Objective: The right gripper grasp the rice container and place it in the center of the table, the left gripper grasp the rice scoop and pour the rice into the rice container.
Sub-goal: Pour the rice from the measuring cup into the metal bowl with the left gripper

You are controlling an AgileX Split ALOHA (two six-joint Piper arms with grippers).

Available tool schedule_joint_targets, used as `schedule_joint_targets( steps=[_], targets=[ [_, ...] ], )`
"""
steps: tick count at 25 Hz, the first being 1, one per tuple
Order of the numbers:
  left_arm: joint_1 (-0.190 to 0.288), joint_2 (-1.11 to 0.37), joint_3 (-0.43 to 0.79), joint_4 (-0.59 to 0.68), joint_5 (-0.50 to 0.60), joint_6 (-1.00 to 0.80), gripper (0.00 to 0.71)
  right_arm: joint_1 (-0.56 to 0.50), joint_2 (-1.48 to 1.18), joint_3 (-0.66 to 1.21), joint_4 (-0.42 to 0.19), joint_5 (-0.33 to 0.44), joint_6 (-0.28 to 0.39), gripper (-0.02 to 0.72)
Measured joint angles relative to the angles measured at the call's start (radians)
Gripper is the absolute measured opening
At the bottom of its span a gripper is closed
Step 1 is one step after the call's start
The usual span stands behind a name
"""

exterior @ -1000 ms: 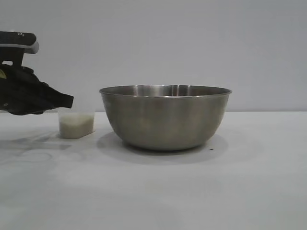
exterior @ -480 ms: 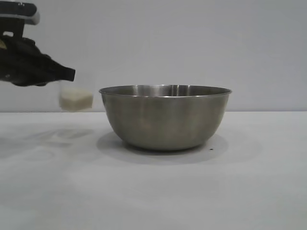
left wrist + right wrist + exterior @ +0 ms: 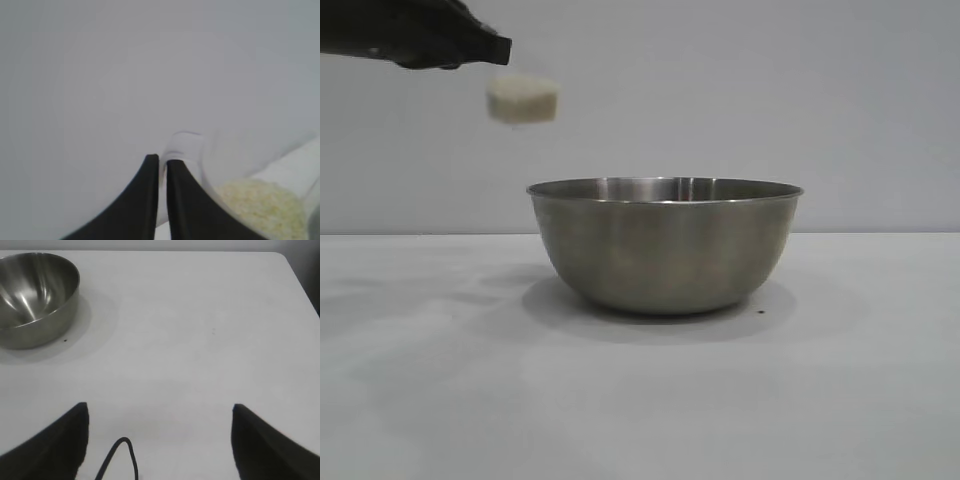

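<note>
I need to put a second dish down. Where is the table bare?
Bare table lies right of the rice container, in front of it, and to its left, where the left gripper holds the rice scoop aloft. The right gripper hovers open above the right stretch.

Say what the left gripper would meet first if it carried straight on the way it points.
Likely nothing: the left gripper, holding the scoop, points level, passing above the bowl. Depth is uncertain.
</note>
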Motion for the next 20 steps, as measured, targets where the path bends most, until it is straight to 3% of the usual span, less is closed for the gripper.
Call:
schedule_joint_targets(
  steps=[8,20],
  targets=[
    [-0.011,-0.021,-0.001,0.133,0.01,0.194,0.0,0.0,0.0,0.0,0.0,0.0,0.0,0.529],
    [-0.097,-0.023,-0.058,0.209,0.043,0.407,0.0,0.0,0.0,0.0,0.0,0.0,0.0,0.529]
  ],
)
